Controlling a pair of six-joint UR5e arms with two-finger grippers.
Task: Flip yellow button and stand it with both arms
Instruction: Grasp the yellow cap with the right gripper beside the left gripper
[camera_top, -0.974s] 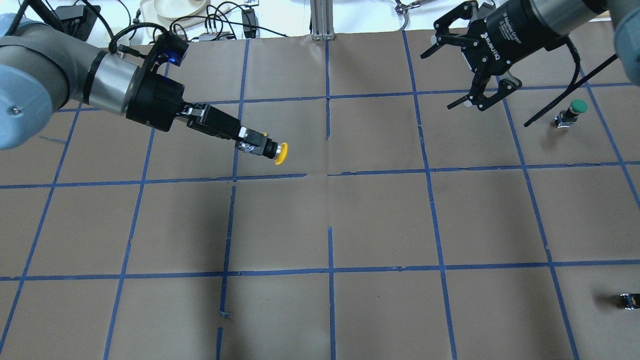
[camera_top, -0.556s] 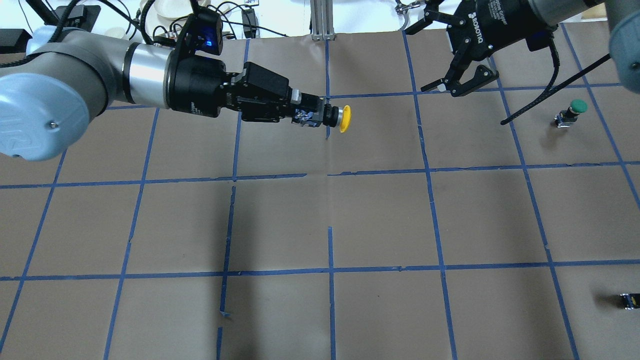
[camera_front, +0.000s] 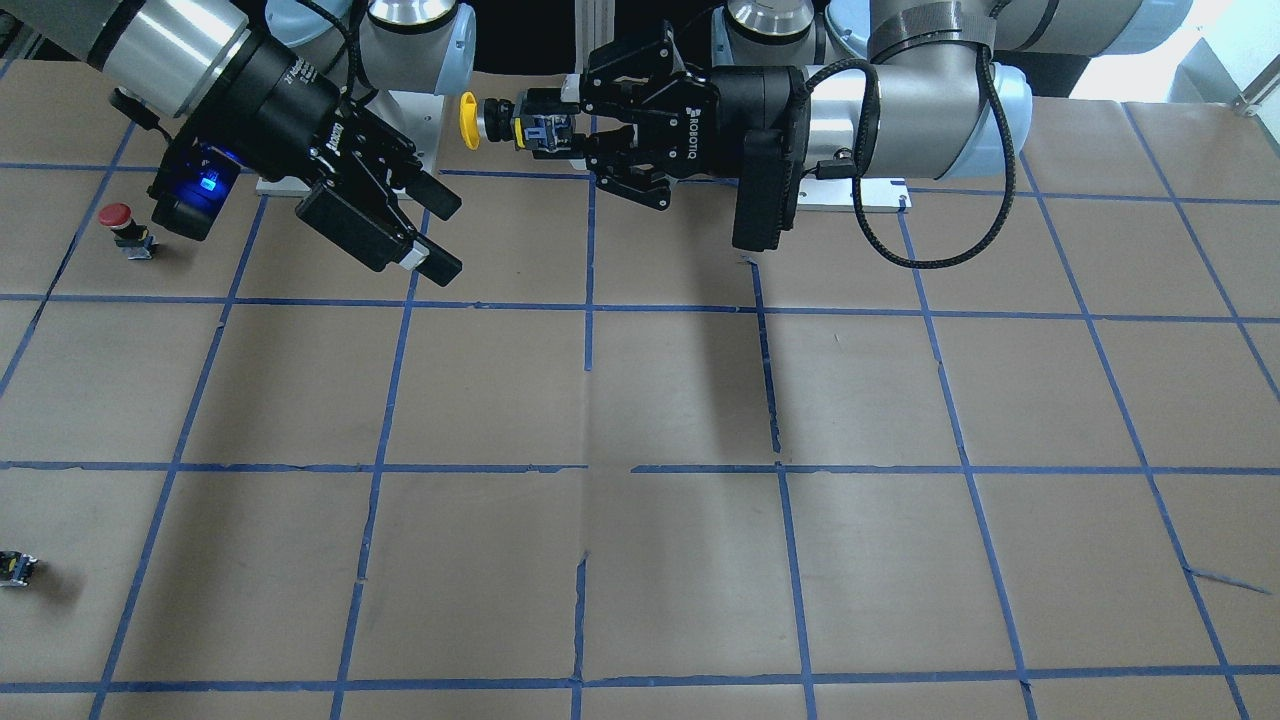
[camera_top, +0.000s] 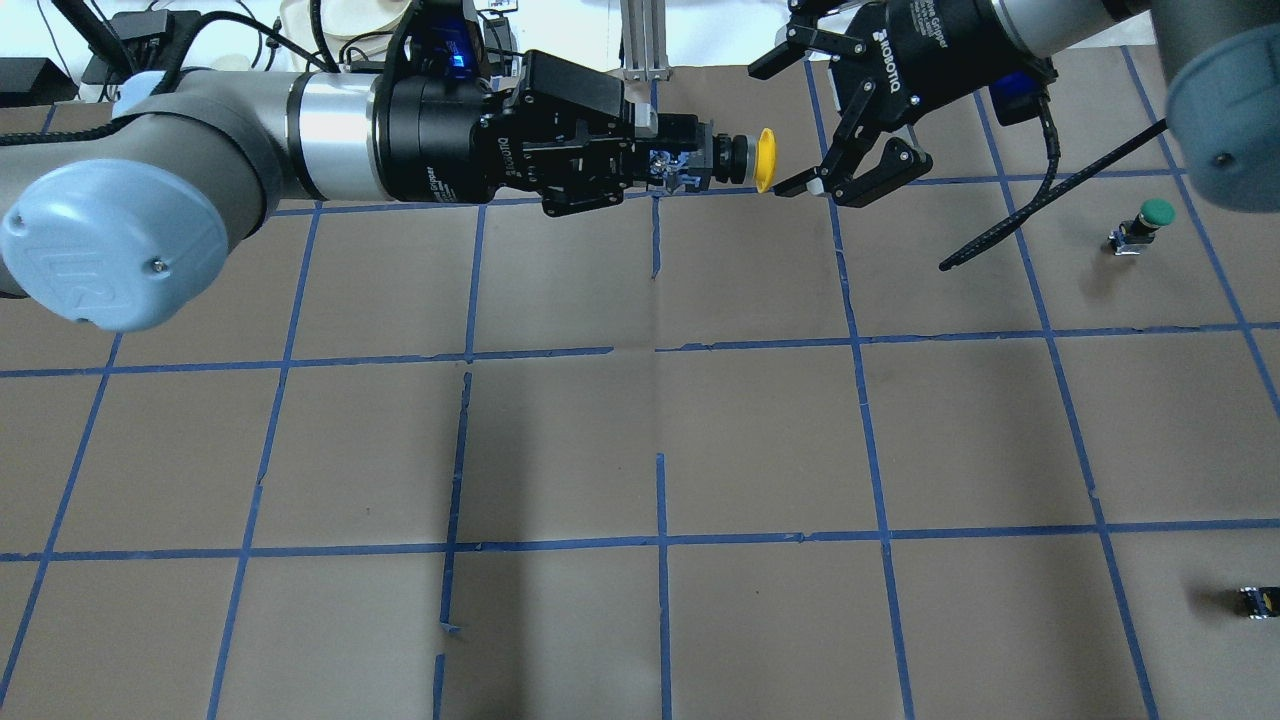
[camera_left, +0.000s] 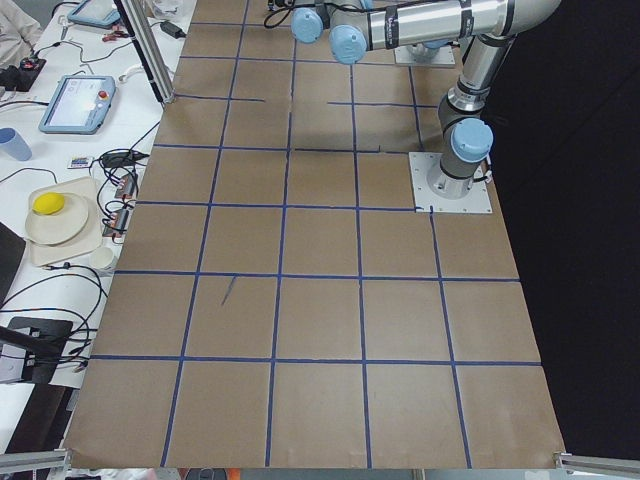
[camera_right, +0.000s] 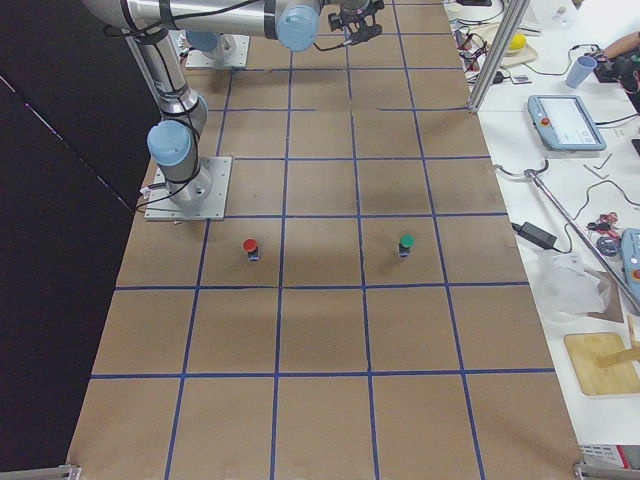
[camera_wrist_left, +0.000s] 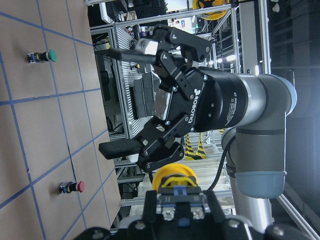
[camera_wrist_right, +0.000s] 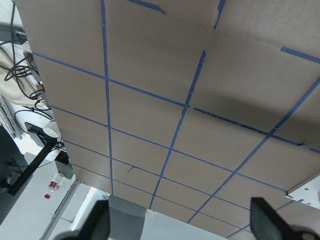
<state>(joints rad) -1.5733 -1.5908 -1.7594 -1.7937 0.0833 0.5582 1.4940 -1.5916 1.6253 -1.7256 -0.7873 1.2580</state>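
My left gripper (camera_top: 692, 158) is shut on the black and grey-blue base of the yellow button (camera_top: 762, 160). It holds the button level in the air over the table's far side, cap pointing at my right gripper (camera_top: 770, 130). The right gripper is open and empty, its jaws spread just beyond the cap without touching it. In the front-facing view the yellow button (camera_front: 468, 120) sticks out of the left gripper (camera_front: 535, 130), and the right gripper (camera_front: 442, 238) hangs open beside it. The left wrist view shows the cap (camera_wrist_left: 172, 176) facing the open right gripper (camera_wrist_left: 120, 100).
A green-capped button (camera_top: 1150, 220) stands at the far right. A red-capped button (camera_front: 120, 222) stands near the robot's right side. Its black-yellow base shows at the top view's right edge. Cables and a plate lie beyond the far edge.
My left gripper has carried the yellow button farther away and to the right, turning it level. My right gripper has moved left until its open jaws face the cap.
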